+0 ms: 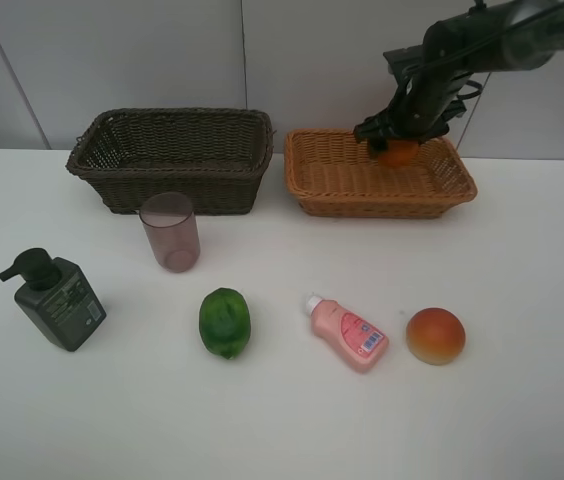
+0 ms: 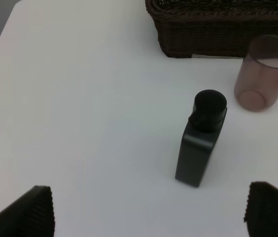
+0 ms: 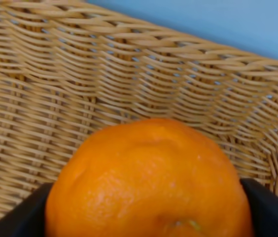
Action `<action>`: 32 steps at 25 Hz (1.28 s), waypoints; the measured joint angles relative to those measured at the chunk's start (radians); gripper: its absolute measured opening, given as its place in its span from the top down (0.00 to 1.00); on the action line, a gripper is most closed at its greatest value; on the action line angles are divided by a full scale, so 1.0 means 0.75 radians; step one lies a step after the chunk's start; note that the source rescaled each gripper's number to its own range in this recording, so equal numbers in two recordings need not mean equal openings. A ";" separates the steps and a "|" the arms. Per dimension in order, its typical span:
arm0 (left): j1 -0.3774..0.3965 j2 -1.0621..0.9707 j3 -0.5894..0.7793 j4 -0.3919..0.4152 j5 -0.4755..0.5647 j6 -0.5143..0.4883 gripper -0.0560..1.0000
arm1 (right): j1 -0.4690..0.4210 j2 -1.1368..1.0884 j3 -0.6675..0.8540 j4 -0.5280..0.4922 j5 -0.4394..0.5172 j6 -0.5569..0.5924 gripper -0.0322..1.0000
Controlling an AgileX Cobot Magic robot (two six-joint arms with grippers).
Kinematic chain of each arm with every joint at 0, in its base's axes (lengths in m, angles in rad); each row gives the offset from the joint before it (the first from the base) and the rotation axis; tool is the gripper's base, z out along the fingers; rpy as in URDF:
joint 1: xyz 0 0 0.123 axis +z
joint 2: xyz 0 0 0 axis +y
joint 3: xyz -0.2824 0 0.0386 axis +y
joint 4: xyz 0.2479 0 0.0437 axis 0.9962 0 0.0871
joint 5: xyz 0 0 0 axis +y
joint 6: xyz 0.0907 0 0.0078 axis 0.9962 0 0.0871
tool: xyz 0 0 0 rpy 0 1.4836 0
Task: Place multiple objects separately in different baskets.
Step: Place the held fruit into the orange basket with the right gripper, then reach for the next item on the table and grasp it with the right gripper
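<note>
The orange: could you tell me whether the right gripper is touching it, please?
Touching. The right wrist view shows the orange wedged between the dark jaws of the right gripper, no gap either side.

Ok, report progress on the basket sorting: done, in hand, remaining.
Done: nothing seen loose in the dark basket. In hand: right pincer grips the orange inside the tan basket, unreleased. Remaining: cup, pump bottle, green fruit, pink bottle, red-yellow fruit on the table; left pincer open short of the pump bottle.
</note>
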 joint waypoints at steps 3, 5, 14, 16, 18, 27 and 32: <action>0.000 0.000 0.000 0.000 0.000 0.000 0.00 | 0.000 0.007 0.000 -0.001 -0.004 -0.016 0.53; 0.000 0.000 0.000 0.000 0.000 0.000 0.00 | 0.000 0.010 0.000 -0.001 -0.004 -0.019 0.53; 0.000 0.000 0.000 0.000 0.000 0.000 0.00 | 0.000 0.010 0.000 -0.037 0.041 0.036 0.18; 0.000 0.000 0.000 0.000 0.000 0.000 0.00 | 0.000 0.010 0.000 -0.043 0.047 0.037 0.18; 0.000 0.000 0.000 0.000 0.000 0.000 0.00 | 0.000 0.010 0.000 -0.043 0.056 0.037 0.18; 0.000 0.000 0.000 0.000 0.000 0.000 0.00 | 0.000 0.010 0.000 0.009 0.094 0.037 0.18; 0.000 0.000 0.000 0.000 0.000 0.000 0.00 | 0.000 -0.037 0.000 0.047 0.194 0.028 0.17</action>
